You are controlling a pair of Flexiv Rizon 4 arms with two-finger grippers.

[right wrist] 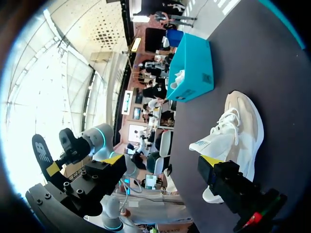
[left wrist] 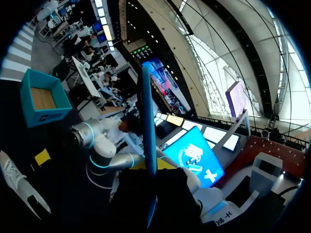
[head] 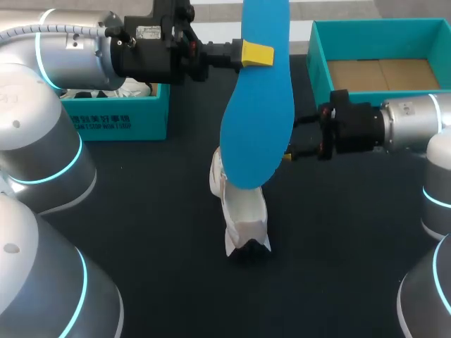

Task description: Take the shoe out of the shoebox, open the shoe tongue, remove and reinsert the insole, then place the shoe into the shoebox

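My left gripper point(head: 255, 54) holds the blue insole point(head: 258, 105) high above the table, shut on its edge. In the left wrist view the insole point(left wrist: 147, 121) shows edge-on, standing up from between my left gripper's point(left wrist: 148, 167) fingers. The white shoe point(head: 239, 204) lies on the black table under the insole's lower end. My right gripper point(head: 296, 137) hovers just right of the insole, wide open and holding nothing. In the right wrist view the shoe point(right wrist: 238, 128) lies beside one finger of my right gripper point(right wrist: 160, 161), not between the two.
An open teal shoebox point(head: 320, 67) with a bare cardboard floor stands at the back right. A second teal box point(head: 116, 116) at the back left holds another white shoe point(right wrist: 179, 76). The black tabletop point(head: 338, 246) stretches toward the front.
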